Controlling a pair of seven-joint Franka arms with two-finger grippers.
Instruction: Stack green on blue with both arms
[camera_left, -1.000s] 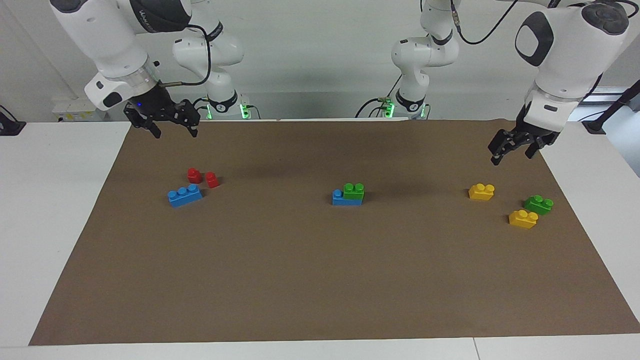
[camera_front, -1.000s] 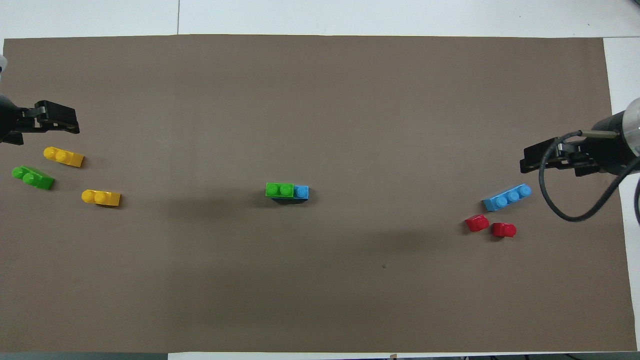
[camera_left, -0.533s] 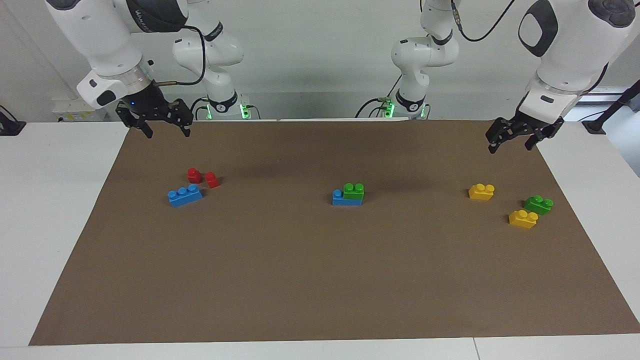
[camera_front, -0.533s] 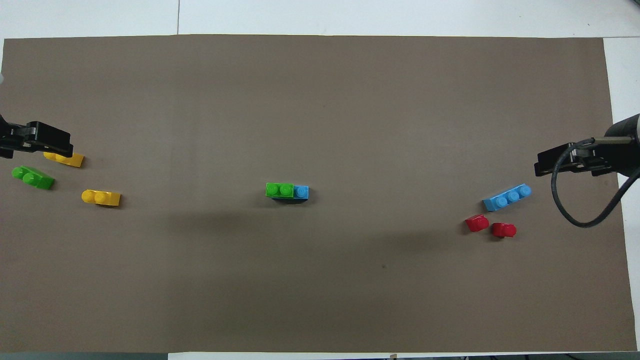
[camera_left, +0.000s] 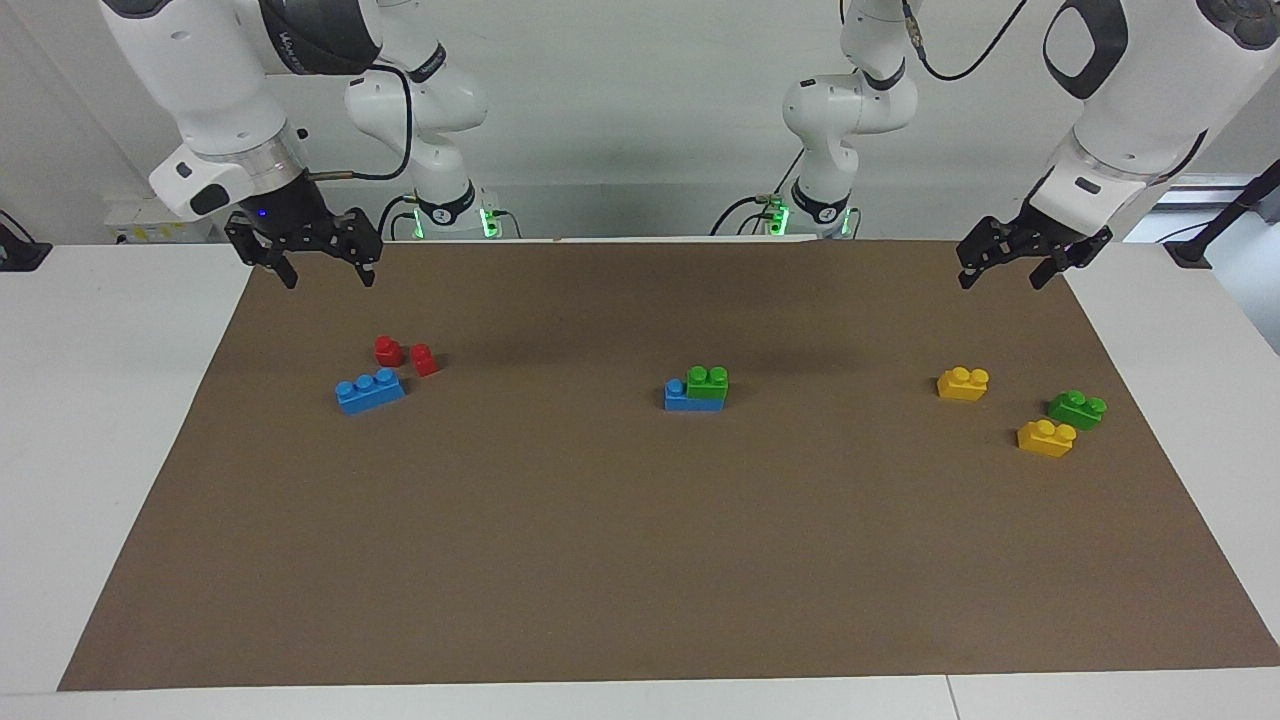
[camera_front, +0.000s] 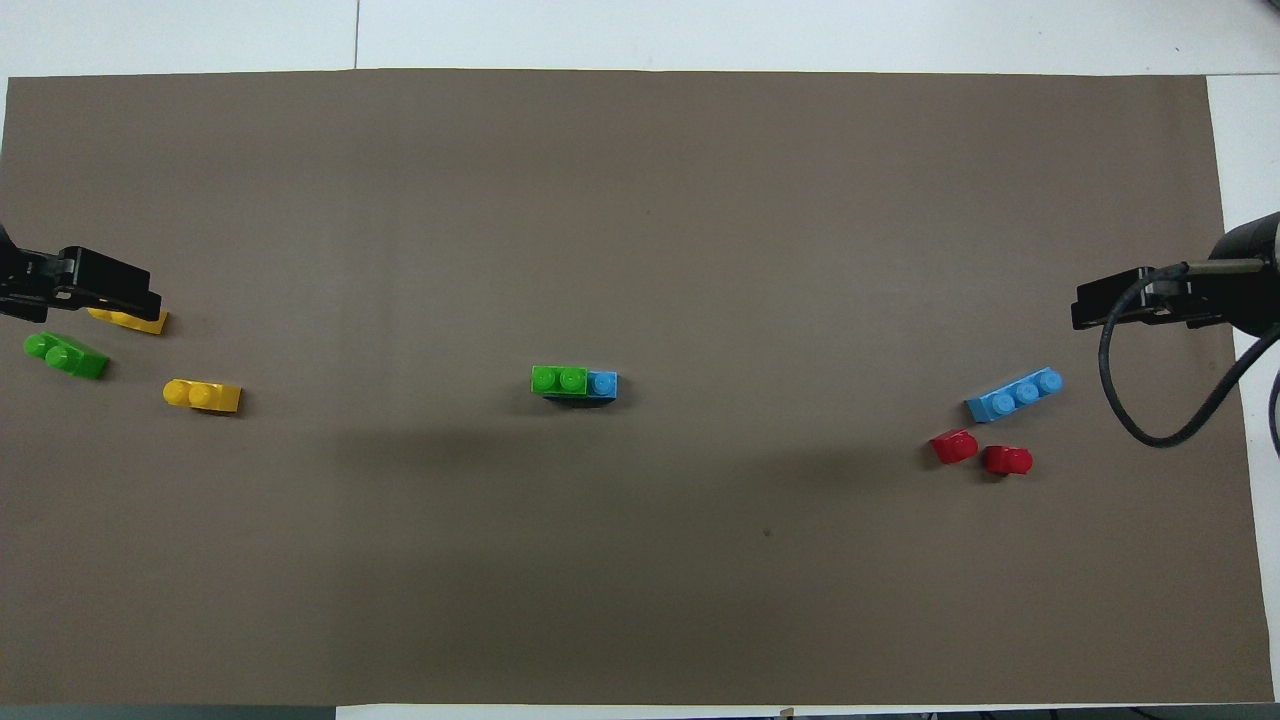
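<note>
Both end effectors, left (camera_left: 997, 268) and right (camera_left: 320, 265), are held spread apart and empty over the mat's (camera_left: 640, 560) robot-side edge. At mid-mat, green (camera_left: 708, 385) is seated on blue (camera_left: 684, 399), with bare mat all around.

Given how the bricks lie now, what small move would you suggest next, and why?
Probably none beyond parking: a green brick already sits on the blue brick mid-table, and the left gripper and right gripper hang open and empty over the mat's ends.
</note>
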